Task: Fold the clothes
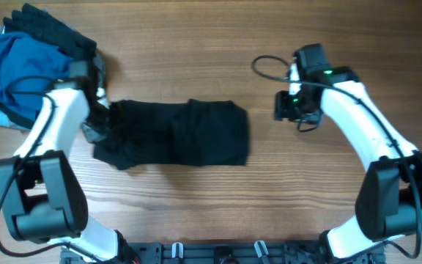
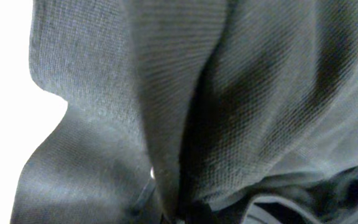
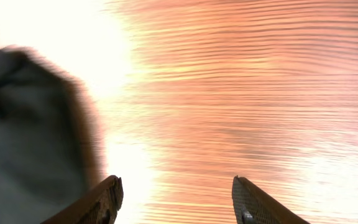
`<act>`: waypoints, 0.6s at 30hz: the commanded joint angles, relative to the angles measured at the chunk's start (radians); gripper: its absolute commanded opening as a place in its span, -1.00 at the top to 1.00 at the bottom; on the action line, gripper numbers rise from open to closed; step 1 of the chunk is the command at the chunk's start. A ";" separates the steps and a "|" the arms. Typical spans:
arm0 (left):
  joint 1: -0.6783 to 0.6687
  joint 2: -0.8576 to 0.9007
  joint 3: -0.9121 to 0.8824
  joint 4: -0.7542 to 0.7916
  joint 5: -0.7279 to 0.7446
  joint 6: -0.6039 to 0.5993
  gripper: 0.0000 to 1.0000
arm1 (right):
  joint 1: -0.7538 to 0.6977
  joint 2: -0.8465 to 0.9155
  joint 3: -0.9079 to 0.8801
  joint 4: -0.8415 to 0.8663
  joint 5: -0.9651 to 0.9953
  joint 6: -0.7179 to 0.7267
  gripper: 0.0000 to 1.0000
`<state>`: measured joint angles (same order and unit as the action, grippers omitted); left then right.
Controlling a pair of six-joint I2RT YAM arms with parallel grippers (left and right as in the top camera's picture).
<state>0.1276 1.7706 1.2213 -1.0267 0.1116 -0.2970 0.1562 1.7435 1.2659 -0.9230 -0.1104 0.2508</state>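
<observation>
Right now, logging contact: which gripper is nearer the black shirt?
Left. The left gripper sits at the left edge of the black shirt, against fabric; the right gripper hangs over table beyond its right edge.

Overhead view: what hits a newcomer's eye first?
The black shirt lies in the middle as a long folded slab, its left end bunched up at the left gripper. Next comes the pile of blue and black clothes at the far left corner. The right gripper is open above the table, right of the shirt.
</observation>
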 commanded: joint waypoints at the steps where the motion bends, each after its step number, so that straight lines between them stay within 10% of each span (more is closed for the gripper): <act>1: 0.030 -0.011 0.156 -0.128 0.034 -0.001 0.92 | -0.082 -0.035 0.017 -0.026 0.025 -0.014 -0.23; 9: -0.201 -0.011 0.312 -0.151 0.300 -0.019 0.92 | -0.111 -0.035 0.017 -0.049 0.025 -0.040 -0.23; 18: -0.607 0.043 0.312 -0.008 0.124 -0.055 0.60 | -0.111 -0.035 0.017 -0.055 0.025 -0.041 -0.24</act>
<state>-0.3676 1.7748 1.5169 -1.0397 0.3233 -0.3420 0.0448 1.7386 1.2663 -0.9730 -0.0959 0.2291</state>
